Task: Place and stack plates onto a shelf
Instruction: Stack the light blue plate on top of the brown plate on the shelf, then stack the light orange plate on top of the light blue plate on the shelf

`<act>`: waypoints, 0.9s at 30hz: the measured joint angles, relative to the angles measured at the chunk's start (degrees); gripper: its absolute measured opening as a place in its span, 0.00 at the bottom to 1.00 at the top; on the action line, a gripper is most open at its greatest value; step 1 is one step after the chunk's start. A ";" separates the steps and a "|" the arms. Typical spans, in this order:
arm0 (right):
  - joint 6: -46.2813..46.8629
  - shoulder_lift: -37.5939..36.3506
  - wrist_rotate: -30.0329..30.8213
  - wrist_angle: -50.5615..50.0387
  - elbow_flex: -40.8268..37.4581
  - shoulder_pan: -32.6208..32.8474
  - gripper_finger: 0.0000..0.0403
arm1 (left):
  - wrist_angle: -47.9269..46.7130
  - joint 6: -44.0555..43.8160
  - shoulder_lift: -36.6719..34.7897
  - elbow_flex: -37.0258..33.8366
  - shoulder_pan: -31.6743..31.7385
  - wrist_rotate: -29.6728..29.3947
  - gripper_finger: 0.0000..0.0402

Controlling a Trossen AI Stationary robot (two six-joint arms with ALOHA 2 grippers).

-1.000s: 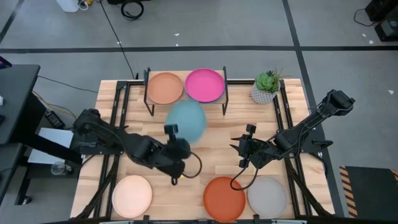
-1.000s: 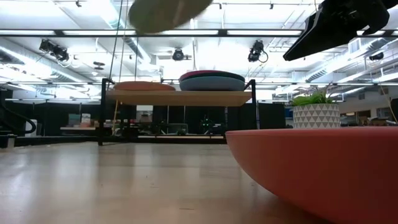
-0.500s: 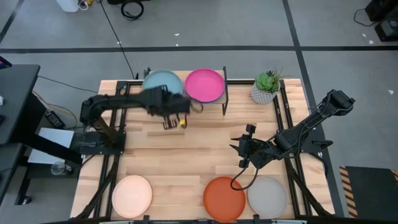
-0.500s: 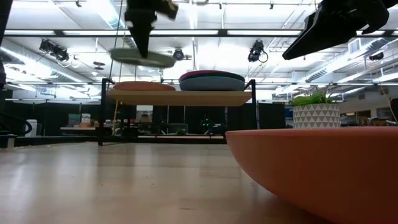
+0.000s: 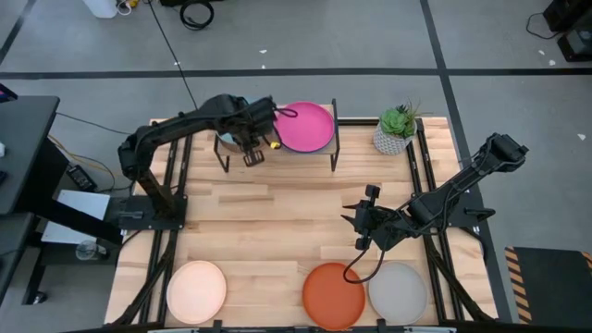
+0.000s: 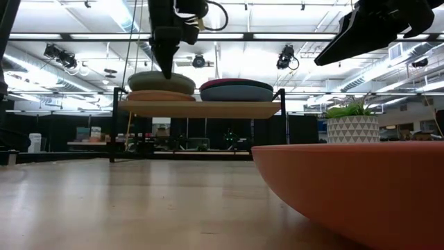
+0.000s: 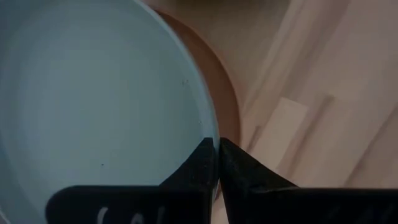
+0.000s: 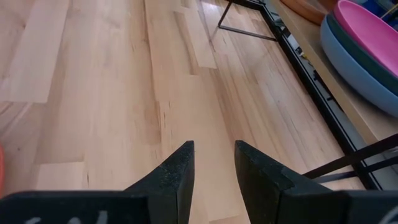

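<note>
The light teal plate [image 6: 161,82] lies on the tan plate [image 6: 159,96] at the left end of the shelf [image 6: 201,108]. My left gripper [image 6: 166,69] stands over it, shut on its rim. In the high view the arm hides most of this plate [image 5: 228,139]. The pink plate [image 5: 305,127] sits on a dark green plate, which sits on a blue plate [image 6: 236,93], at the shelf's right end. Cream [image 5: 196,289], orange [image 5: 333,294] and grey [image 5: 398,291] plates lie along the near edge. My right gripper [image 5: 363,222] hovers open over the table's right middle. My left gripper [image 7: 216,149] pinches the light teal plate's rim [image 7: 211,124] on its near side, one finger inside the plate and one outside. The fingers [image 6: 166,66] come from above, pointing down. The plate sits level, its underside resting on the tan plate [image 7: 229,99].
A potted plant [image 5: 396,129] stands right of the shelf near the far edge. Black rails [image 5: 424,185] run along both sides of the tabletop. Bare wood [image 8: 112,93] spreads between the shelf and the near row of plates.
My left gripper carried the light teal plate from above the table's middle toward the far edge, over the shelf's left end, then lowered it. The plate, tilted and high before, now lies level on the tan plate. The gripper stayed shut on its rim.
</note>
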 joint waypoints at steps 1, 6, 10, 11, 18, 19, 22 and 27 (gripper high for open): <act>-0.04 0.00 0.00 0.00 0.00 0.00 0.30 | 0.19 0.02 0.00 0.00 0.25 0.65 0.05; -0.15 0.00 0.17 0.00 0.00 0.00 0.30 | 0.68 -0.59 0.00 0.00 0.33 3.68 0.05; -0.15 0.00 0.17 0.09 0.00 0.00 0.30 | 0.74 -2.66 0.44 -0.01 0.25 4.01 0.06; -0.15 0.00 0.15 0.22 0.00 0.00 0.30 | 1.02 -3.28 0.44 -0.02 0.25 3.78 0.06; -0.06 0.00 -0.09 0.41 0.00 0.00 0.30 | 1.55 -4.56 0.42 0.00 -0.10 1.06 0.18; -0.08 0.00 -0.09 0.41 0.00 0.00 0.30 | 1.55 -4.54 0.42 -0.02 -0.10 1.04 0.20; -0.11 0.00 -0.09 0.40 0.00 0.00 0.30 | 1.53 -3.78 0.42 -0.01 -0.22 0.89 0.27; -0.17 0.00 -0.09 0.39 0.00 0.00 0.30 | 0.28 -3.45 -0.18 1.75 -2.40 1.86 0.36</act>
